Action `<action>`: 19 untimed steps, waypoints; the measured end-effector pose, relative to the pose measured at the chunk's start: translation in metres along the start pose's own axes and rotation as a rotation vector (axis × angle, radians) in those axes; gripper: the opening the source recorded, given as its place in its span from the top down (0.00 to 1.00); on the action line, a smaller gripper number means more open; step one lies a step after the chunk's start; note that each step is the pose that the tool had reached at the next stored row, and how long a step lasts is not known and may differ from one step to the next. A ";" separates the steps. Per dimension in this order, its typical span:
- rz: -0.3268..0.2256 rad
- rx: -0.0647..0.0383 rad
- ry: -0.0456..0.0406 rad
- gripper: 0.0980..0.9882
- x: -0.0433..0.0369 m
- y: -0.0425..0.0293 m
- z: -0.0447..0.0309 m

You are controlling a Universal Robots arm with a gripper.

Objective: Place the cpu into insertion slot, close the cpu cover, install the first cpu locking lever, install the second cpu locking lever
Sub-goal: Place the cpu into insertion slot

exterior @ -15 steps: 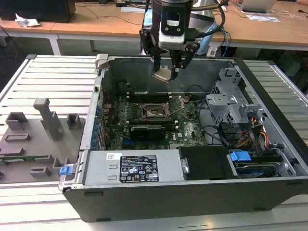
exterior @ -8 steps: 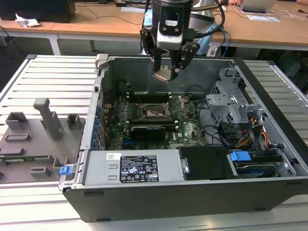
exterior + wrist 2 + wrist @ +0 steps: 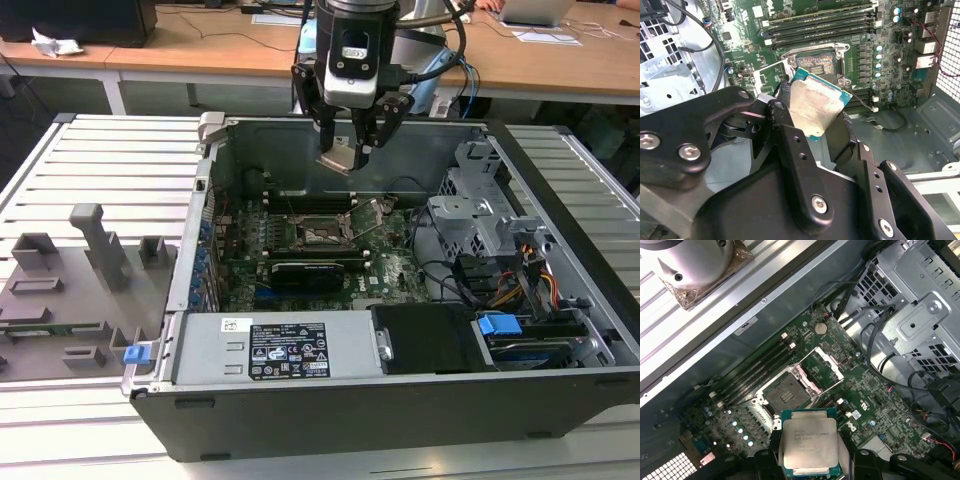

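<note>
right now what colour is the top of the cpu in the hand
Pale silvery-beige metal with a teal-green border; the cpu shows best in the first wrist view.

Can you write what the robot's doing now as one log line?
tool: shut on cpu | cpu: in air, not in slot | slot: empty | cover: open

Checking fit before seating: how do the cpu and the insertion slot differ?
The cpu is gripped in the end effector, above the green board; the insertion slot sits in it, empty. The cpu has a pale metal top; the insertion slot is dark with a silvery rim. The cpu is tilted in the exterior view; the insertion slot lies flat. Both are square.
</note>
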State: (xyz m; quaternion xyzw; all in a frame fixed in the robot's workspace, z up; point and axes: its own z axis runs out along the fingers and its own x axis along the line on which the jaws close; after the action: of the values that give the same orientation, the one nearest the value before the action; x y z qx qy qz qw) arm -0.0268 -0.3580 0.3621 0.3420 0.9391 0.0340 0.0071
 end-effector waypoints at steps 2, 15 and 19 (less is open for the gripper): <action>0.005 0.000 -0.0004 0.52 0.0000 0.0000 0.0001; 0.066 -0.001 -0.0045 0.52 0.0000 0.0000 0.0011; 0.094 -0.001 -0.0065 0.52 0.0000 -0.0001 0.0018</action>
State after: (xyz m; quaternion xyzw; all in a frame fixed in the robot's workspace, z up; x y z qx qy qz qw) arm -0.0267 -0.3580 0.3603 0.3858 0.9219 0.0337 0.0087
